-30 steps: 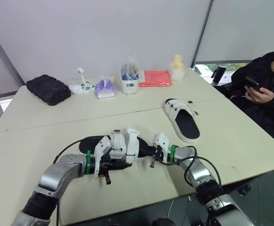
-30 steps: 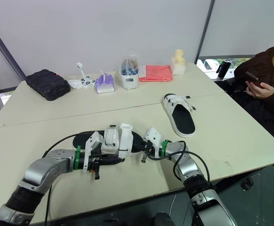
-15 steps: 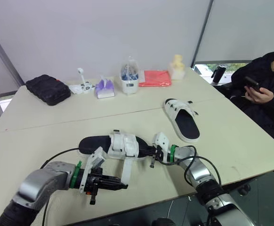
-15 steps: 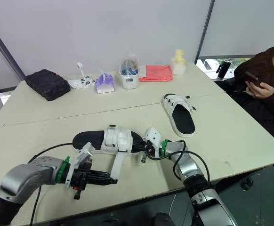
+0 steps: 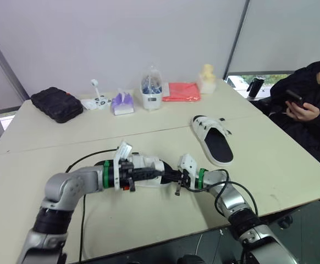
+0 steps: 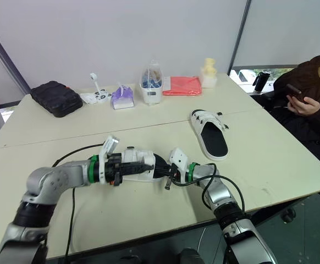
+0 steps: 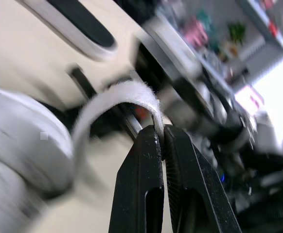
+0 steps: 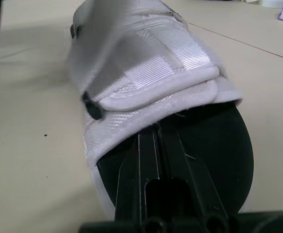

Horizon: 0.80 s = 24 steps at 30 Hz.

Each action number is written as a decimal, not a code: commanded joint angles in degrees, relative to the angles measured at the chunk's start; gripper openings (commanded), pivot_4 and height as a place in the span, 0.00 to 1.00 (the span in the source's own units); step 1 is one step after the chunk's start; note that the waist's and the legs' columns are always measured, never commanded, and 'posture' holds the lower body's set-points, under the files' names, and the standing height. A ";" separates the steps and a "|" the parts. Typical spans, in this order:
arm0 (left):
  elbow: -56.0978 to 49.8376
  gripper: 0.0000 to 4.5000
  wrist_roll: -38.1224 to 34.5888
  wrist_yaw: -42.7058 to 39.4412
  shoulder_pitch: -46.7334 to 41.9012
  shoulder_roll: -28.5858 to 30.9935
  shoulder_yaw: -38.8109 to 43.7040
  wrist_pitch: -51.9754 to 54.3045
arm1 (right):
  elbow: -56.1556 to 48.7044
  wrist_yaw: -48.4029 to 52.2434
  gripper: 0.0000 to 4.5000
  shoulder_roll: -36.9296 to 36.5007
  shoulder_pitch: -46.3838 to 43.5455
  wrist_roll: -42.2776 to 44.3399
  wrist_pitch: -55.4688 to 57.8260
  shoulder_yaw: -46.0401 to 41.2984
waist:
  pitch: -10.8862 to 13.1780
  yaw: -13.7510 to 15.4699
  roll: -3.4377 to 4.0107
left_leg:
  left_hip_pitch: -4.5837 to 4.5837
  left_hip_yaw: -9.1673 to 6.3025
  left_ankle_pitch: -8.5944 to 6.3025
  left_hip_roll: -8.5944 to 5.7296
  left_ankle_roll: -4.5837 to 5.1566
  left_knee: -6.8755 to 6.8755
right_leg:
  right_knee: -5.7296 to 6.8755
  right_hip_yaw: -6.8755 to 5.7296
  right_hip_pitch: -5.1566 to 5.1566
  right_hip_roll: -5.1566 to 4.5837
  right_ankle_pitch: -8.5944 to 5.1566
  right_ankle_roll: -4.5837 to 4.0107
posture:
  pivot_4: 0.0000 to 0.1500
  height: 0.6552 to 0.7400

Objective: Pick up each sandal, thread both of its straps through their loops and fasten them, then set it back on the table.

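the near sandal (image 5: 147, 163) is found on the table (image 5: 149, 220) close to its near edge, between the two arms. its right end is steadied by the right gripper (image 8: 157, 133), whose fingers are pressed together, empty, over the black insole. the tip of a white strap (image 7: 113, 95) is pinched between the closed fingers of the left gripper (image 7: 160, 135), and from there the strap is seen curving back in an arc to the sandal's upper.

half a second ago this strap was drawn out straight toward the near side, with the left gripper low over the table and clear of the shoe. now the left arm has been swung back, and the gripper is laid across the top of the sandal with the strap carried along.

this is judged to be the fold-back of a strap already pulled through its loop, so it probably needs pressing down next to fasten it. whether the second strap is done cannot be told. the far sandal (image 5: 215, 142) is seen flat on the table to the right, well apart.
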 commanded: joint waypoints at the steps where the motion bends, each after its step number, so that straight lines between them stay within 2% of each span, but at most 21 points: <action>1: 6.12 0.02 -3.06 3.62 -4.40 -2.67 5.32 2.83 | 4.57 -0.64 0.00 0.02 2.75 -3.82 2.46 3.04 | -0.01 0.10 0.00 | 0.01 0.00 0.00 0.00 0.00 0.00 | 0.02 0.00 0.00 0.00 0.00 0.00 | 1.00 1.00; 2: 7.18 0.02 -3.17 4.22 -5.01 -3.19 5.84 3.44 | 4.50 -0.70 0.00 0.00 2.82 -3.80 2.48 3.01 | -0.01 0.08 0.00 | 0.01 -0.01 0.01 0.00 -0.01 0.01 | 0.03 -0.02 0.00 0.00 0.00 0.00 | 1.00 1.00; 5: 9.79 0.22 -2.06 5.83 -5.72 -4.49 6.11 3.88 | 4.28 -0.86 0.00 -0.07 3.09 -3.86 2.42 3.11 | -0.03 0.12 -0.03 | 0.03 -0.01 0.04 -0.01 -0.06 0.02 | 0.05 -0.01 0.03 -0.01 0.01 0.00 | 1.00 1.00; 12: 6.45 0.99 -1.75 3.10 -7.47 -2.34 6.36 1.86 | 3.91 -1.21 0.00 -0.17 3.23 -3.85 2.59 3.04 | -0.03 0.09 -0.02 | 0.05 -0.02 0.06 -0.01 -0.13 -0.01 | 0.06 0.00 0.04 -0.01 0.01 0.00 | 1.00 1.00; 14: 5.32 0.99 -0.12 2.06 -9.07 -0.94 6.11 -1.19 | 3.81 -1.18 0.00 -0.24 3.28 -3.80 2.66 3.03 | -0.02 0.11 -0.03 | 0.05 -0.02 0.07 -0.01 -0.15 -0.01 | 0.06 0.00 0.04 -0.01 0.01 0.00 | 1.00 1.00; 20: 5.63 0.99 11.57 -2.97 -12.25 3.95 -0.08 -16.49 | 3.97 -0.98 0.00 -0.31 3.25 -3.71 2.67 2.98 | -0.03 0.11 -0.02 | 0.07 -0.01 0.08 -0.01 -0.24 -0.05 | 0.03 0.01 0.04 -0.01 0.01 -0.01 | 1.00 1.00; 24: 17.02 0.99 22.64 -7.15 -16.31 4.95 -6.34 -29.34 | 5.07 -0.99 0.00 0.26 2.35 -3.81 2.37 3.11 | -0.02 0.10 -0.02 | 0.07 -0.02 0.09 -0.01 -0.27 -0.05 | 0.04 0.00 0.05 0.00 0.02 -0.03 | 1.00 1.00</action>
